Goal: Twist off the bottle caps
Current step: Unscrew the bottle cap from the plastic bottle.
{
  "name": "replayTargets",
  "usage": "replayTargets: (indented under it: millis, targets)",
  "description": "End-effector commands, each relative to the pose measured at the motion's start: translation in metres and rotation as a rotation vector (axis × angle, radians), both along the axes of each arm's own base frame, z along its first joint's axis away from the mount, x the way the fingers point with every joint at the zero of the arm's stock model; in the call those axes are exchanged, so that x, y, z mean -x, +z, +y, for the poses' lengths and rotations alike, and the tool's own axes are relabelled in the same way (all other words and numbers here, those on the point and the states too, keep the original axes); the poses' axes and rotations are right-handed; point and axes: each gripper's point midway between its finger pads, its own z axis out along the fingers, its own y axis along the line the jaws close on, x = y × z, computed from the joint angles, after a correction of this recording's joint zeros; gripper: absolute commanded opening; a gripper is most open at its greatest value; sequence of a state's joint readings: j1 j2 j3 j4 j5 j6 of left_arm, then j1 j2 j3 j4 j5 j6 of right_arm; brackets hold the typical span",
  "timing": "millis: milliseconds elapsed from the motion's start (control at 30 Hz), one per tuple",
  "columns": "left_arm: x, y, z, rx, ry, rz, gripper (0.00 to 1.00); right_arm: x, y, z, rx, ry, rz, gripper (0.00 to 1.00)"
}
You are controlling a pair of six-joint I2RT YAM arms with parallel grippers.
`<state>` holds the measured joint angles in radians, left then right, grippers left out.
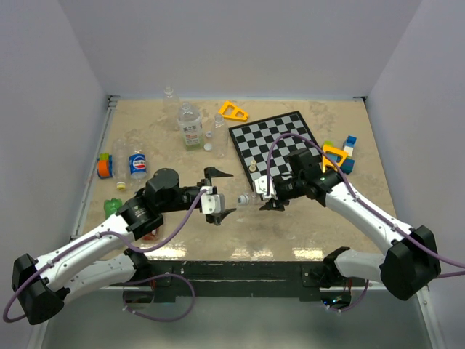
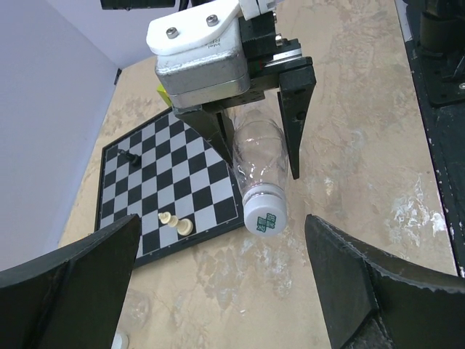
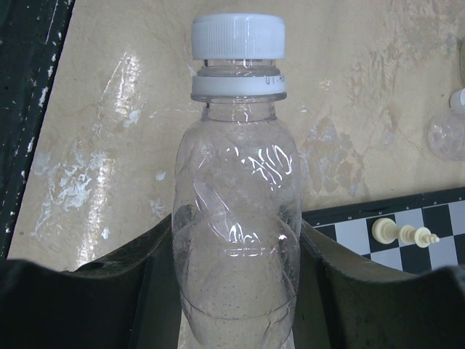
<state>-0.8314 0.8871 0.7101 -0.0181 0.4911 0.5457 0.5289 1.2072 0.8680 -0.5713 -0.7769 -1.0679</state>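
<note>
1. The white bottle cap (image 3: 237, 36) sits on the neck of a clear bottle (image 3: 236, 218), just above a white collar ring.
2. The right gripper (image 1: 266, 198) is clamped around the clear bottle's body. It holds the bottle roughly level over the table (image 1: 305, 233), with the cap pointing toward the left arm.
3. The left gripper (image 1: 227, 194) has its jaws spread wide and grasps nothing. It faces the cap end-on, with its fingers (image 2: 73, 283) out to either side and clear of the cap.
4. A chessboard (image 1: 276, 142) lies beside the held bottle. One pale chess piece sits near its edge, and a dark pawn (image 2: 131, 156) stands farther in.
5. Toward the table's far left stand a white-green labelled bottle (image 1: 190, 125) and a blue cola-label bottle (image 1: 137, 163).
</note>
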Motion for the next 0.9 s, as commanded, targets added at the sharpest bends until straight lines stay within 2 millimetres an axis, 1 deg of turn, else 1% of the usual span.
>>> replayTargets:
  millis: [0,333,733,867]
  targets:
    - [0.001,0.018,-0.002,0.047,-0.022,-0.07,1.0,0.0,0.006,0.002,-0.017,0.02,-0.011,0.15]
    - [0.0,0.017,-0.002,0.048,-0.017,-0.072,1.0,0.001,0.005,0.003,-0.017,0.023,-0.01,0.15]
    - [0.0,0.01,-0.007,0.052,-0.037,-0.073,1.0,0.0,0.004,0.002,-0.015,0.022,-0.007,0.15]
    - [0.0,0.008,-0.012,0.057,-0.054,-0.05,0.97,0.0,0.004,0.002,-0.015,0.022,-0.006,0.15]
